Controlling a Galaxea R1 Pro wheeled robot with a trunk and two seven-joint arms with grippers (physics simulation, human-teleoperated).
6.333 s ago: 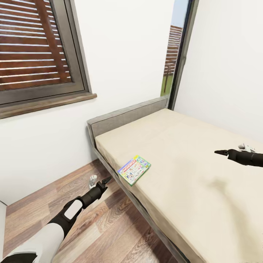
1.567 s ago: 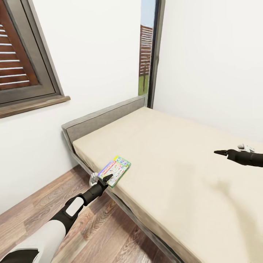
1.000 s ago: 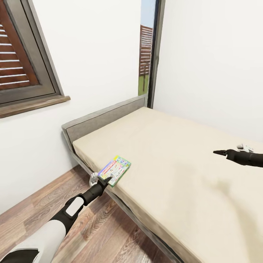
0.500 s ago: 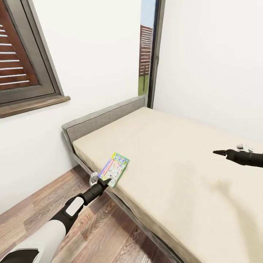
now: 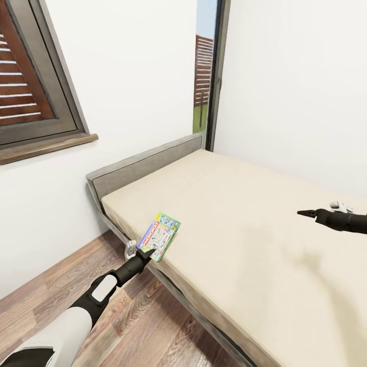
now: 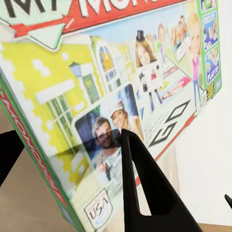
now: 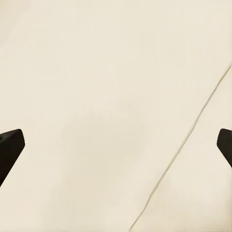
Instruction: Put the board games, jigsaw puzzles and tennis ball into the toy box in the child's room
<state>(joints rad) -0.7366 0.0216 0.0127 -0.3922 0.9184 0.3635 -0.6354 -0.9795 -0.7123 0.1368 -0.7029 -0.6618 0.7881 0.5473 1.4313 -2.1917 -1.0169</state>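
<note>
The left gripper (image 5: 144, 251) has its fingers (image 6: 145, 193) clamped on the near corner of the board game (image 5: 159, 237), tilted up at the bed (image 5: 244, 224) edge — lift it level and slowly. The right gripper (image 5: 306, 213) hangs wide open.

White-shelled left arm (image 5: 61, 331) darkens to black, ending in a pointed black tool (image 5: 144, 252).

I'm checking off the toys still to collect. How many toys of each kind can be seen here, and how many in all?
Board games: 1, the green-edged box at the bed's near corner, at the left gripper.
Jigsaw puzzles: 0
Tennis balls: 0
Total: 1
</note>
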